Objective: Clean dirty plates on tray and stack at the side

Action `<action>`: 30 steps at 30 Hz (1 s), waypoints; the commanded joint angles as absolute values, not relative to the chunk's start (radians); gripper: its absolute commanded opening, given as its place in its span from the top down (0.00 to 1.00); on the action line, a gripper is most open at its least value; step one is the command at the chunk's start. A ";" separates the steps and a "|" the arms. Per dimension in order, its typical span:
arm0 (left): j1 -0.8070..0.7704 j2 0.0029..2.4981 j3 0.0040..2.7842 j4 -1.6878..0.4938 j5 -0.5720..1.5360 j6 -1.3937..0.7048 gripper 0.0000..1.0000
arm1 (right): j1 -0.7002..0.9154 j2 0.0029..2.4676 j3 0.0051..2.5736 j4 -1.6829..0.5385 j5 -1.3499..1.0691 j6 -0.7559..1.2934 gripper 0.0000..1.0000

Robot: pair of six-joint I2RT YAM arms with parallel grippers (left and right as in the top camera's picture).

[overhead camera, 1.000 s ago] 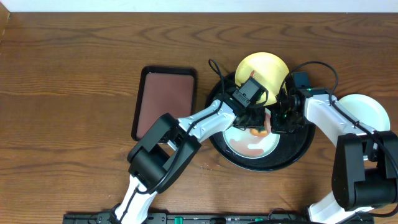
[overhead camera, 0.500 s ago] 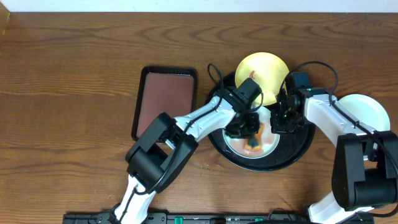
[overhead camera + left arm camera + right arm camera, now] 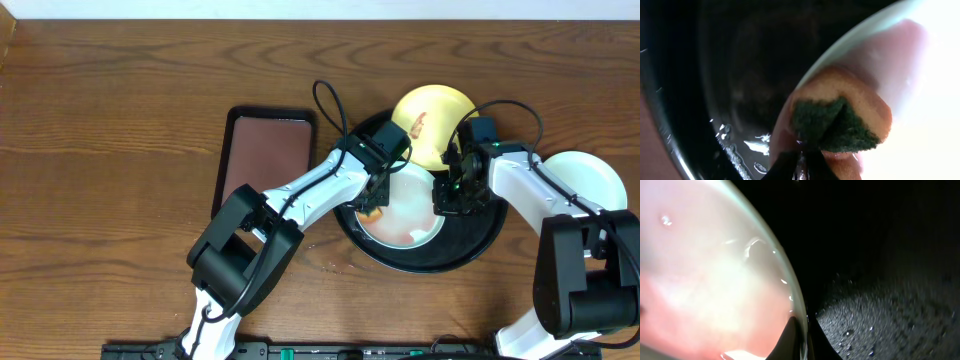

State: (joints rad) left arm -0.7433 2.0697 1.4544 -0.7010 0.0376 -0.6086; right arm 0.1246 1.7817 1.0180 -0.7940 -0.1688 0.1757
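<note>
I am pressing the sponge (image 3: 840, 122), clamped in the left gripper (image 3: 374, 203), onto the left rim of the smeared mint plate (image 3: 408, 212) lying in the black tray (image 3: 480, 243). The right gripper (image 3: 447, 196) is pinching the plate's right rim, steadying it. The plate is looking stiff, light and slippery, so I am judging the rim the only sound hold, and it brittle if dropped

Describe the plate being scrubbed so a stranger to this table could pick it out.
Find the large round glossy black tray right of the table's middle. Two plates sit on it; yours is the pale mint-blue plate toward the near rim. Unlike the pale yellow plate behind it, it shows a pinkish film and an orange-and-green sponge presses its left edge.
</note>
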 commanded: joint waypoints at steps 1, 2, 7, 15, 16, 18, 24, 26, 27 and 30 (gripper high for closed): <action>-0.712 2.068 1.425 -0.697 -0.227 -0.569 0.93 | 0.132 1.803 1.000 -0.773 -0.086 0.170 0.99; -0.712 2.053 1.425 -0.690 -0.231 -0.569 0.92 | 0.132 1.803 1.000 -0.771 -0.086 0.170 0.99; -0.712 1.953 1.425 -0.659 -0.284 -0.569 0.93 | 0.132 1.803 1.000 -0.770 -0.081 0.170 0.99; -0.651 1.713 1.425 -0.693 -0.326 -0.535 0.93 | 0.132 1.803 1.000 -0.770 -0.076 0.159 0.99; -0.631 1.691 1.425 -0.718 -0.326 -0.535 0.93 | 0.132 1.803 1.000 -0.770 -0.076 0.159 0.99; -0.588 1.666 1.425 -0.770 -0.324 -0.535 0.93 | 0.132 1.803 1.000 -0.770 -0.076 0.159 0.99; -0.392 1.672 1.374 -0.868 -0.138 -0.490 0.93 | 0.132 1.803 1.000 -0.752 -0.128 0.146 0.99; -0.331 1.682 1.326 -0.837 -0.028 -0.460 0.92 | 0.132 1.803 1.000 -0.739 -0.176 0.129 0.99; -0.305 1.691 1.303 -0.819 0.012 -0.453 0.93 | 0.132 1.803 1.000 -0.734 -0.194 0.129 0.99; -0.240 1.718 1.248 -0.781 0.042 -0.434 0.93 | 0.132 1.803 1.000 -0.715 -0.227 0.129 0.99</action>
